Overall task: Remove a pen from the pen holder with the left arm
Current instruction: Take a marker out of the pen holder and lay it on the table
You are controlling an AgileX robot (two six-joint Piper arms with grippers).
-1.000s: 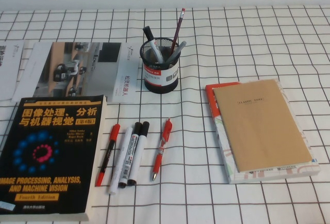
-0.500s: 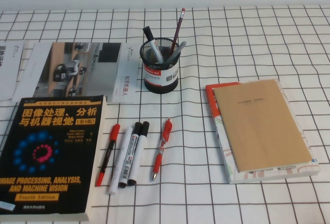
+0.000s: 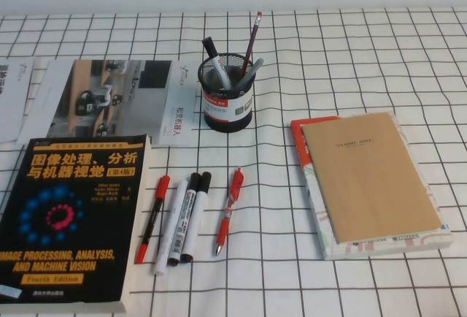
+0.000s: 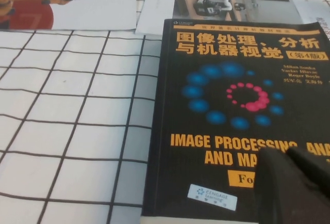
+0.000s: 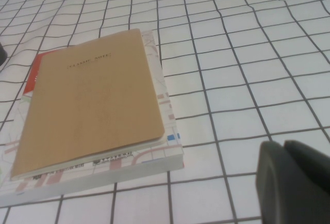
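Pens (image 3: 246, 74) in that mesh holder (image 3: 228, 109) are light, stiff and kinda slick, so I'd pinch one high on the shaft, clear of the rim, and pull straight up or the cup might tip. Pencil (image 3: 253, 36) sticks up tallest, with a black marker (image 3: 211, 47) and a grey one leaning beside it. My left claw (image 4: 286, 154) is pinched closed on nothing, hovering over the black book (image 4: 232, 95). The holder sits well ahead and to its right. Right claw (image 5: 283, 149) looks closed too, near the notebook (image 5: 93, 100).
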